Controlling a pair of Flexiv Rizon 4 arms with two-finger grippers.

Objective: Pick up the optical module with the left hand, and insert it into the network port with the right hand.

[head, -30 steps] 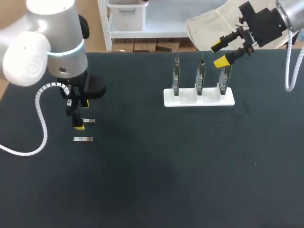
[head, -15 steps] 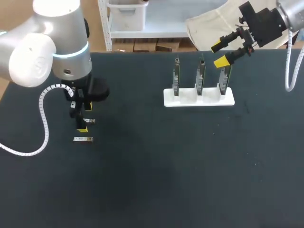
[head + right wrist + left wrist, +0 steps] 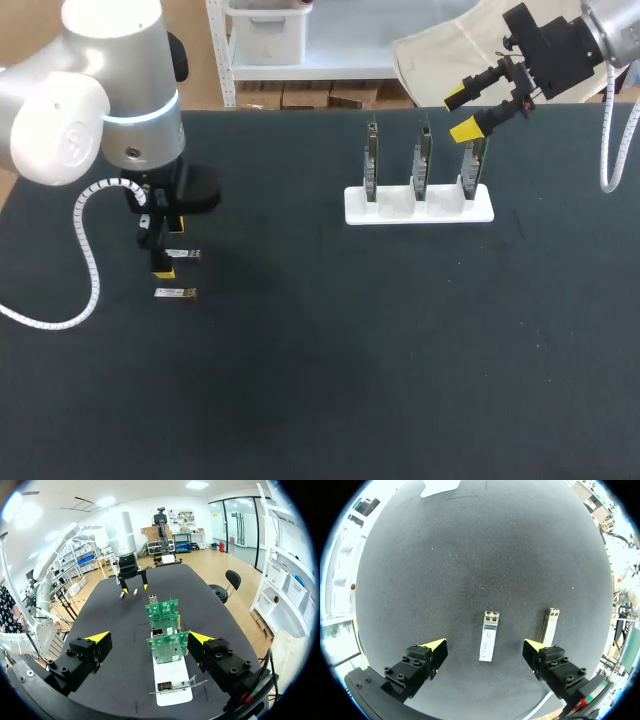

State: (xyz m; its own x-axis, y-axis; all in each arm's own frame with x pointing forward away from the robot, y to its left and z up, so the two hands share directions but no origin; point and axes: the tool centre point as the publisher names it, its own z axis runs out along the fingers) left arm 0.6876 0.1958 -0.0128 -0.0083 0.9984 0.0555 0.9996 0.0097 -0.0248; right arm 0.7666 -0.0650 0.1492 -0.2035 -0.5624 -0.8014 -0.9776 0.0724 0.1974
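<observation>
left gripper: fingers spread wide, holding nothing; hangs low over the table's 9 o'clock side.
optical module: flat on the black table, untouched, in the gap between the left fingers, touching neither.
key relation: taking the finger line as 9-to-3, the module's long axis runs about 12-to-6, so the fingers face its long sides; a straight descent and close is judged enough.
second module: parallel, just outside one finger; risk of a nudge on descent.
right gripper: spread, empty, above the white stand at the table's 1 o'clock.
circuit boards: three, upright in the stand.
nearer arm: left; right is well apart.
step: grasp not yet made.
</observation>
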